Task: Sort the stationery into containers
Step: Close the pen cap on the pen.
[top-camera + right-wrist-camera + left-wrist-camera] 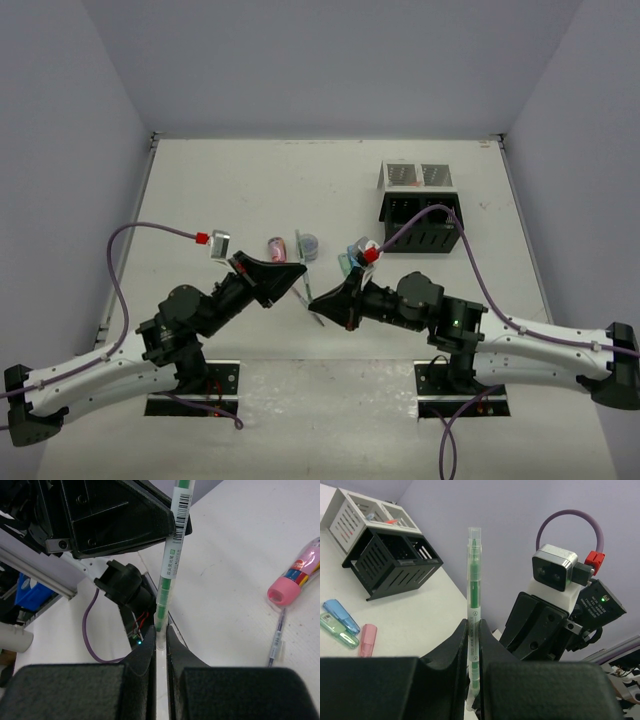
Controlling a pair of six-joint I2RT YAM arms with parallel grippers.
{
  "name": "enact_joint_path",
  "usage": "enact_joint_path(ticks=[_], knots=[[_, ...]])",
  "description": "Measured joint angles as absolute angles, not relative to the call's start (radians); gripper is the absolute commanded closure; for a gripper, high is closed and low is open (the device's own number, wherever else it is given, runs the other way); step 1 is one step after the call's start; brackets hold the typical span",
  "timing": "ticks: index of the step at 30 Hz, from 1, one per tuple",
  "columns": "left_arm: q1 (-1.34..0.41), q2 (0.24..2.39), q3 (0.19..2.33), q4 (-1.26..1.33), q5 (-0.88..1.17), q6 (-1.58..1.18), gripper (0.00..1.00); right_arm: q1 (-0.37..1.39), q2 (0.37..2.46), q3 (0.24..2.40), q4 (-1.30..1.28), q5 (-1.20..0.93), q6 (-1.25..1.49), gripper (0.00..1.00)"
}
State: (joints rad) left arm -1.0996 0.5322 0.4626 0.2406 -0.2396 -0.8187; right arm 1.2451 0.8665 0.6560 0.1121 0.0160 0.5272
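Note:
A thin green highlighter pen [474, 580] stands between both grippers, held at its middle and one end. My left gripper [474, 635] is shut on its middle, and my right gripper [161, 637] is shut on its clear end. In the top view the left gripper [302, 270] and right gripper [314, 299] have their tips a little apart above the table's middle. The black container [420, 224] and the white container [414, 176] stand together at the back right. On the table lie a blue marker [342, 615], a green marker [338, 632] and a pink marker [367, 639].
A pink capped stick [294, 578] and a thin pen [276, 641] lie on the table near the right gripper. A small grey-blue pot [309, 243] sits just behind the grippers. Purple cables arc over both wrists. Grey walls close in the table's sides.

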Motion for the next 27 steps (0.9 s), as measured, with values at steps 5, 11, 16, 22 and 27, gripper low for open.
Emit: enact_joint_path(ticks=[5,11,16,22,27], knots=[[-1.100,0.502,0.430,0.272,-0.242,-0.818,1.00,1.245,0.883,0.675,0.095,0.017,0.564,1.00],[-1.099,0.501,0.401,0.342,-0.215,-0.777,1.00,1.246,0.899,0.708,0.053,0.019,0.590,1.00],[-1.099,0.500,0.360,0.415,-0.185,-0.739,1.00,1.246,0.897,0.714,0.033,0.036,0.603,1.00],[-1.097,0.506,0.346,0.455,-0.159,-0.714,1.00,1.249,0.896,0.714,0.028,0.039,0.598,1.00],[-1.093,0.527,0.343,0.495,-0.125,-0.694,1.00,1.250,0.894,0.714,0.030,0.038,0.554,1.00]])
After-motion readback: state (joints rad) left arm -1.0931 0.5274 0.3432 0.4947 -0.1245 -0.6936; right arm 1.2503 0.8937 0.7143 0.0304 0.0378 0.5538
